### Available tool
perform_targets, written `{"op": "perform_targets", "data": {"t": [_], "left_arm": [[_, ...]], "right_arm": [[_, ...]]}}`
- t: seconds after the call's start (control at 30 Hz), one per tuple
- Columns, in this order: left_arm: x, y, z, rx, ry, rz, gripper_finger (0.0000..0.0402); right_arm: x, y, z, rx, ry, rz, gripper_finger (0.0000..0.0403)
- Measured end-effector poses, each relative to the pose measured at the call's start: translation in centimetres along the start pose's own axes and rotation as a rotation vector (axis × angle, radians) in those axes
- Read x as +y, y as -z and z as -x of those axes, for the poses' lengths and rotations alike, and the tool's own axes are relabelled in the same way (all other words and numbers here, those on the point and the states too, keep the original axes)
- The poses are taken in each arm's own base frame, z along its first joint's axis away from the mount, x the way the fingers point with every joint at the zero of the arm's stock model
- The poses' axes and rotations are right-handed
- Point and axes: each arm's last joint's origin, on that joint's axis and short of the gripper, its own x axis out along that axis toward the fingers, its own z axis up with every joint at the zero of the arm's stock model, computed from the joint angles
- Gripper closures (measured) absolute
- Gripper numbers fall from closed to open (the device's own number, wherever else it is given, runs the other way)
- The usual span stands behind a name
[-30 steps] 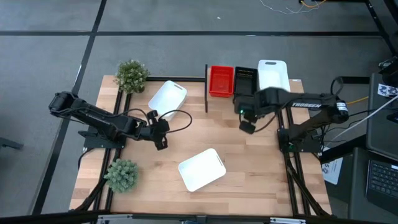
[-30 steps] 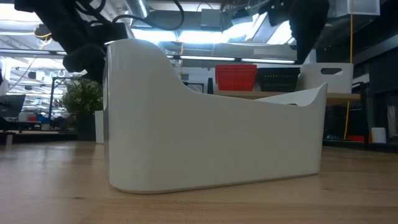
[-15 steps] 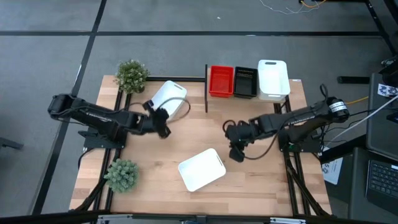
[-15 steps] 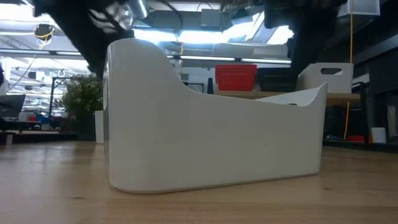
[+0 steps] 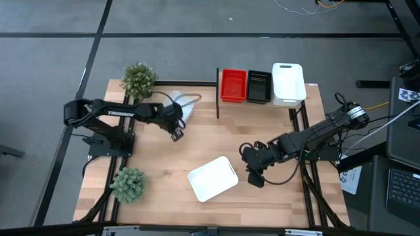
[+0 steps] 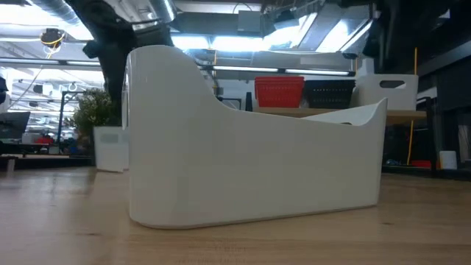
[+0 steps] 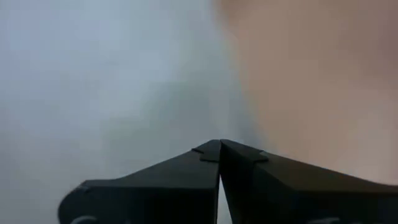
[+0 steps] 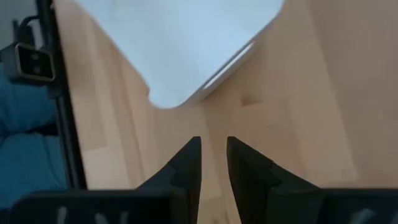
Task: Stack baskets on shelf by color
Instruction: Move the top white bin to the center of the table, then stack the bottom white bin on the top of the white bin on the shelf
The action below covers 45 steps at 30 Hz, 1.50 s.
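Two arms over white baskets, shelf part filled.

In the high view the shelf [image 5: 262, 98] at upper centre carries a red basket [image 5: 233, 85], a black basket [image 5: 258, 86] and a white basket [image 5: 288, 82] side by side. A loose basket [image 5: 212, 177] lies at lower centre; the right gripper [image 5: 254, 176] sits just right of it, fingers slightly parted, grasping nothing. The left gripper [image 5: 176, 128], fingers pressed together on nothing, is by another basket [image 5: 186, 105], mostly hidden, at upper left beside a plant [image 5: 138, 79].
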Motion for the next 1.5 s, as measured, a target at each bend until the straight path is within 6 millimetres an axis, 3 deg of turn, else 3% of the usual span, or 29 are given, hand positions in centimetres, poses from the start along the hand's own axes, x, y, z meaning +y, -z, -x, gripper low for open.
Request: {"op": "perform_targets", "data": {"t": [0.13,0.27,0.37,0.47,0.6,0.73,0.9,1.0,1.13,1.4,1.5], "left_arm": [[-4.7,-0.2,1.3,0.011,0.292,-0.051,0.0402],[-10.5,-1.0,4.2,-0.150,0.578,-0.232,0.0402],[-13.8,-1.4,6.9,-0.299,0.636,-0.343,0.0402],[-15.6,-0.9,9.1,-0.331,0.591,-0.402,0.0402],[-16.8,0.8,11.7,-0.333,0.474,-0.441,0.0402],[-16.4,3.2,12.7,-0.300,0.319,-0.412,0.0402],[-16.3,5.1,13.1,-0.276,0.231,-0.359,0.0402],[-16.5,5.3,13.5,-0.288,0.248,-0.346,0.0402],[-16.5,5.3,13.5,-0.294,0.240,-0.346,0.0402],[-16.4,5.2,13.5,-0.328,0.204,-0.363,0.0402],[-16.4,5.2,13.5,-0.328,0.204,-0.364,0.0402]], "right_arm": [[0.7,0.6,0.0,0.008,-0.013,0.030,0.0328],[1.2,0.9,0.1,-0.014,-0.003,0.051,0.0328],[1.5,1.0,0.1,-0.059,0.011,0.062,0.0328],[2.3,0.5,0.1,-0.173,0.011,0.070,0.0328],[4.2,-0.6,-1.0,-0.323,-0.066,0.125,0.0328],[5.5,-1.0,-4.4,-0.351,-0.080,0.245,0.0328],[4.3,-1.1,-9.2,-0.209,0.067,0.252,0.0334],[3.2,-1.1,-10.4,-0.059,0.192,0.210,0.0343],[2.4,-0.6,-9.3,0.167,0.381,0.202,0.0353],[1.5,0.0,-3.3,0.411,0.809,0.356,0.0359],[1.6,-0.4,-2.3,0.332,0.824,0.316,0.0360]]}}
